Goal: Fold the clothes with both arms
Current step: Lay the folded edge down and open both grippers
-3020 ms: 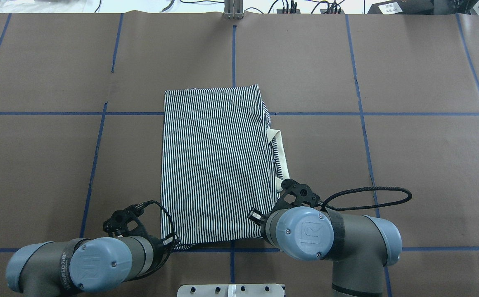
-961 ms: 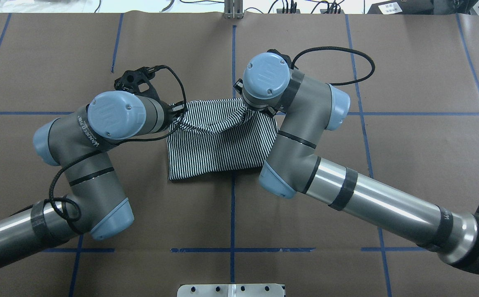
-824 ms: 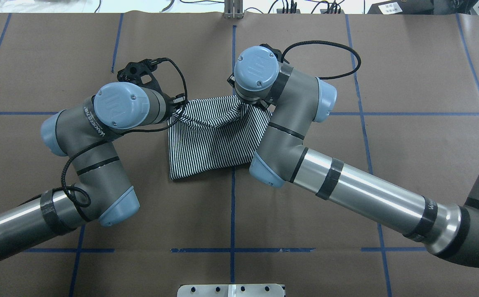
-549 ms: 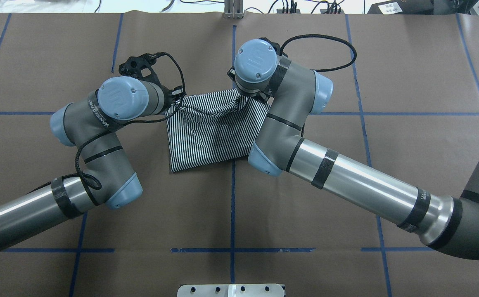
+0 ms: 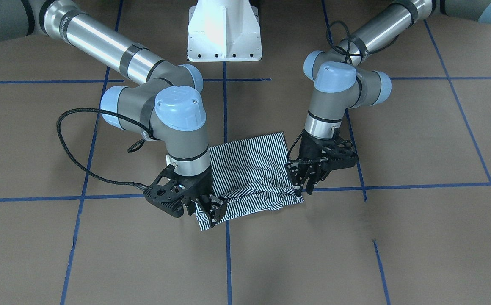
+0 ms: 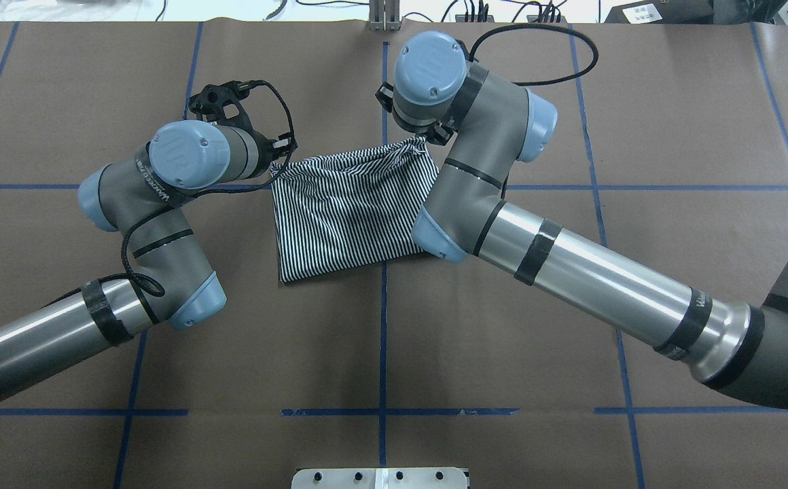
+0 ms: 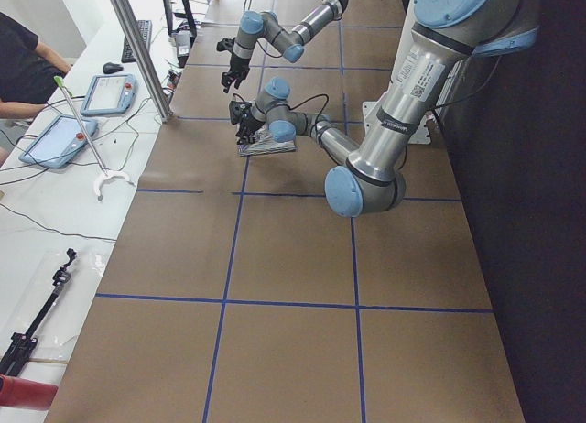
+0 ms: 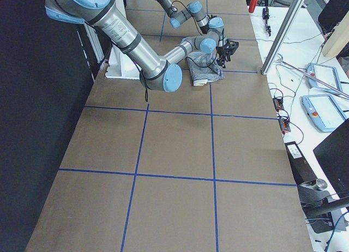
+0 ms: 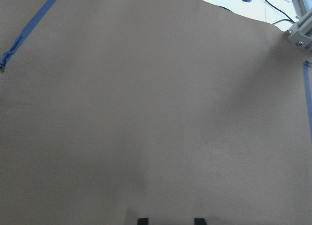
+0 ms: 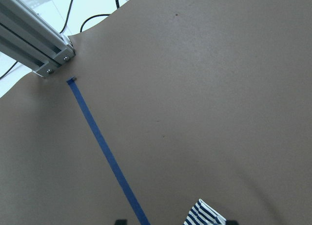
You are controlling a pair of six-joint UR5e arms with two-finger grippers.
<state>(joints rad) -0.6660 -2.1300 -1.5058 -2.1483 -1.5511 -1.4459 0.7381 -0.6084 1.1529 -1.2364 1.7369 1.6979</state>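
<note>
The striped polo shirt (image 6: 346,210) lies folded in half on the brown table cover; it also shows in the front view (image 5: 254,169). Its collar and placket are hidden. My left gripper (image 5: 307,186) hangs just above the shirt's far left corner, fingertips apart, and the left wrist view (image 9: 169,221) shows no cloth between them. My right gripper (image 5: 212,212) stands at the far right corner with its fingers spread. A striped corner (image 10: 204,214) lies loose between the right fingertips.
The white pedestal base (image 5: 224,29) stands at the robot's edge. A metal post (image 6: 384,17) and cables sit at the far edge. Blue tape lines (image 6: 382,339) cross the cover. A side desk holds tablets (image 7: 101,93).
Both arms carried the near hem to the far edge, folding the shirt in half. In the last half second the raised fold dropped flatter and the left corner was let go.
</note>
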